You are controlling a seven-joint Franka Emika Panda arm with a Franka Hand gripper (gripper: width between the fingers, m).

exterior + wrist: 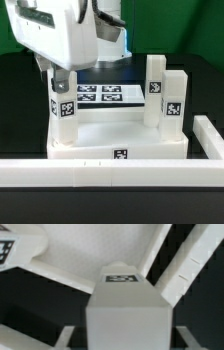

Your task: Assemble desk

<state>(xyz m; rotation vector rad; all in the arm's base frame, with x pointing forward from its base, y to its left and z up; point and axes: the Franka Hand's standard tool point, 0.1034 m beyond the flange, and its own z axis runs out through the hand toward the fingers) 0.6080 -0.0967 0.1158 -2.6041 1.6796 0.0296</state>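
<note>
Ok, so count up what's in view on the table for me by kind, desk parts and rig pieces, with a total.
desk leg: 4
desk panel: 1
marker board: 1
border rail: 3
total: 9

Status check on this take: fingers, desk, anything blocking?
Gripper shut on leg, fingers either side, over a panel corner. Two legs upright in right-side sockets. Border rail runs along the front; nothing blocking.
</note>
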